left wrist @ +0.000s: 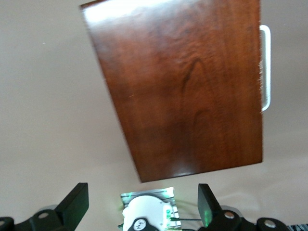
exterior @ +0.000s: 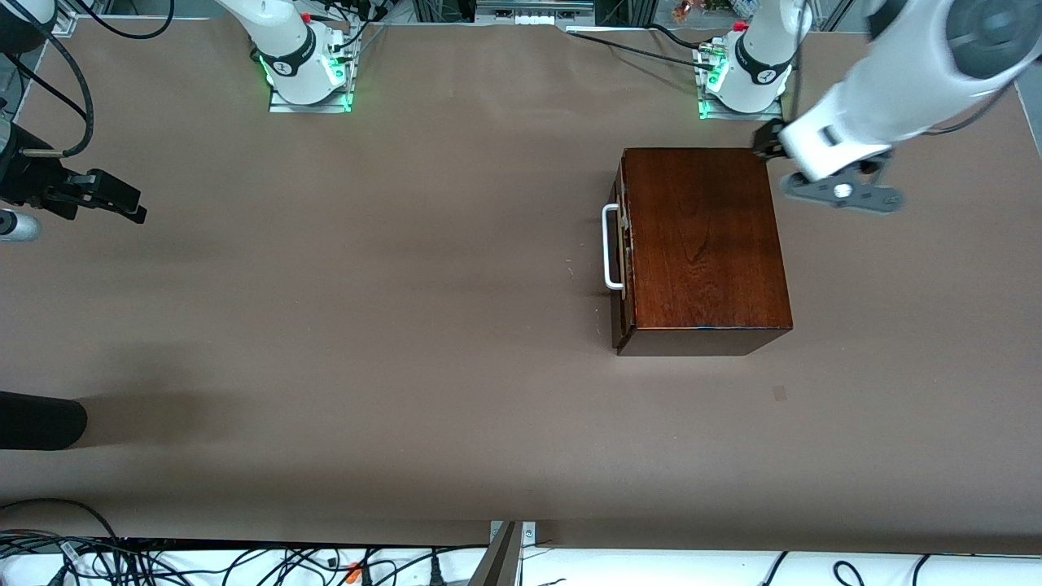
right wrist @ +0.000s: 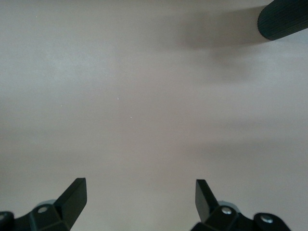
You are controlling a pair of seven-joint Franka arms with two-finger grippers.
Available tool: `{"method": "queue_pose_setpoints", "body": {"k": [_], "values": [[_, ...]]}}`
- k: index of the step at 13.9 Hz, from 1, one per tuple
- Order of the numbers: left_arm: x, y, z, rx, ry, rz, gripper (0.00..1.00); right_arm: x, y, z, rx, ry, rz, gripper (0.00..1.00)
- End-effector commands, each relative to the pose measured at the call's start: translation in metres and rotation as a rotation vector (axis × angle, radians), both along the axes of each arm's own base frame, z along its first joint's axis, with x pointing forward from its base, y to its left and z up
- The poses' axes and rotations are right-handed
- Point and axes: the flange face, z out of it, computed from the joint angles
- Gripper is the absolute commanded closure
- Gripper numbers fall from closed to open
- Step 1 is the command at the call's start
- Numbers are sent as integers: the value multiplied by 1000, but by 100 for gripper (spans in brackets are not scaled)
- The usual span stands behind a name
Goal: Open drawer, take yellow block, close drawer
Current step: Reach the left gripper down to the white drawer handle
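Your left gripper (left wrist: pixel 142 204) hangs with fingers (left wrist: pixel 74 204) spread wide above the worktop (exterior: pixel 407 325) beside the wooden box (exterior: pixel 704 244). Your right gripper (right wrist: pixel 139 202), fingers also wide, waits over bare worktop at its own end. The drawer (exterior: pixel 622 244) sits shut, white handle (exterior: pixel 609 247) facing the right arm's end.

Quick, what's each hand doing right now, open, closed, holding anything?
Left hand: open, empty, in the air by the wooden box, toward the left arm's end of the table.
Right hand: open, empty, over bare table.
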Motion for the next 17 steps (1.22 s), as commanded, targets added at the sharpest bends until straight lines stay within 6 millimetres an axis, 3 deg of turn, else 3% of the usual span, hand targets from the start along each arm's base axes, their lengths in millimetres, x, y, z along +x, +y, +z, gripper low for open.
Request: {"method": "queue_pose_setpoints", "body": {"k": [1,4,8,12,15,17], "values": [[4,-47,-11,-21,-26,47,0,0,0,3,8,2,8,0],[8,-96,-37,-24,-52,99,0,0,0,2,8,4,8,0],[16,-166,-85,-11,-68,158,0,0,0,2,8,4,8,0],[2,-211,-122,87,-112,116,0,1,0,2,8,2,8,0],[10,-227,-148,103,-196,106,0,0,0,2,8,4,8,0],[-1,-244,-166,122,-188,112,0,0,0,2,7,4,8,0]]}}
